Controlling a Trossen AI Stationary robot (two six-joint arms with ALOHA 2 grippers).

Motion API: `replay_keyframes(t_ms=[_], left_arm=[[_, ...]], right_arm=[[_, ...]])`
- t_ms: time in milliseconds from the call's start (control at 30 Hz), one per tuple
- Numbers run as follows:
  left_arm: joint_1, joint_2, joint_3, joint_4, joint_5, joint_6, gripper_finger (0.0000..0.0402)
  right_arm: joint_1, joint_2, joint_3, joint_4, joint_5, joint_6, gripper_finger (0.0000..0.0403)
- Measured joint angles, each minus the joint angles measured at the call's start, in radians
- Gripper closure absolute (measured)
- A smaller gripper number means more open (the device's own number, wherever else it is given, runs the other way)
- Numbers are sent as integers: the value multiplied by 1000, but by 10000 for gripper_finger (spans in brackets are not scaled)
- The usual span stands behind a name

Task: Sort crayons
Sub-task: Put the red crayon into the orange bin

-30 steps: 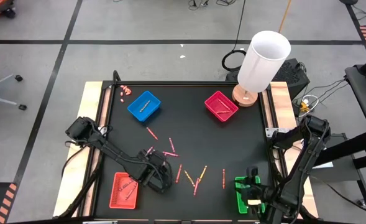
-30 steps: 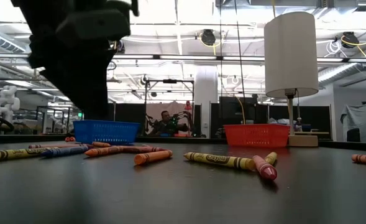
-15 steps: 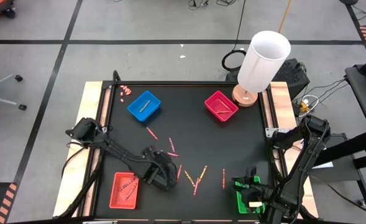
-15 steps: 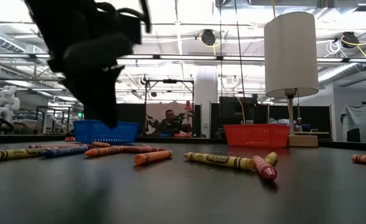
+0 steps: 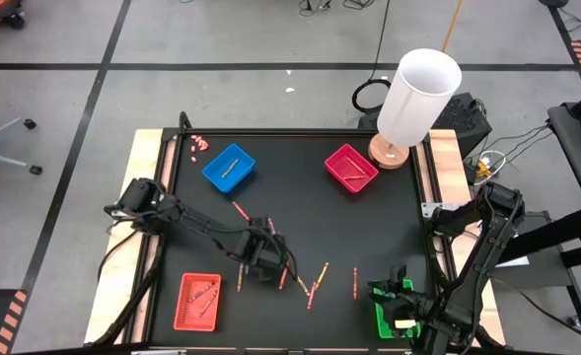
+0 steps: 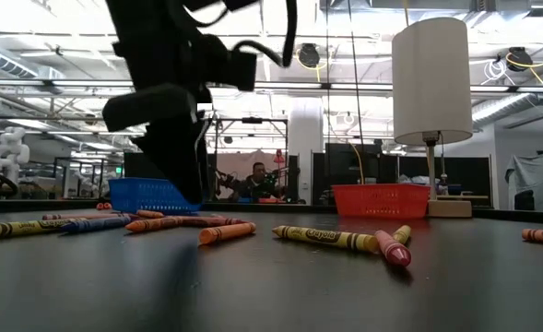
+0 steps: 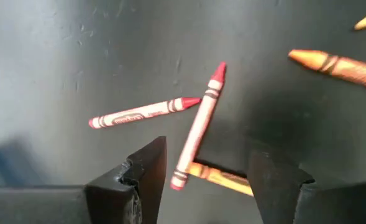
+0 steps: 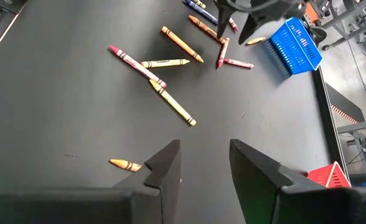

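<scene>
Crayons lie flat and scattered on the black table (image 5: pixel 369 227) in red, pink, orange, yellow and blue. My left gripper (image 5: pixel 273 259) hangs open just above the middle cluster, pointing steeply down. In the left wrist view its fingers stand either side of a pink-red crayon (image 7: pixel 198 127) whose end crosses an orange crayon (image 7: pixel 223 178), touching neither. Another red crayon (image 7: pixel 142 113) lies beside them. My right gripper (image 5: pixel 400 296) waits open over the green tray (image 5: pixel 381 318) at the near right, with nothing between its fingers (image 8: pixel 164 165).
A blue tray (image 5: pixel 229 167) and a magenta tray (image 5: pixel 351 168) stand at the far side, and a red tray (image 5: pixel 197 301) at the near left. A white lamp (image 5: pixel 418 99) stands at the far right corner. More crayons (image 5: pixel 315 281) lie between the two grippers.
My left gripper has swung from beside the red tray toward the table's right and slightly toward the far edge, coming over the middle crayon cluster, and has rolled about its own axis. It stays open. No crayon has moved.
</scene>
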Motion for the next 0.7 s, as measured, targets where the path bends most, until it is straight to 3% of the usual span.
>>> replay_keyframes(t_ms=[367,700], left_arm=[[92,0,0,20,122,116,197],[94,0,-69,109,123,133,202]], right_arm=[[0,0,0,-1,-1,0,282],[0,0,0,-2,-1,0,282]])
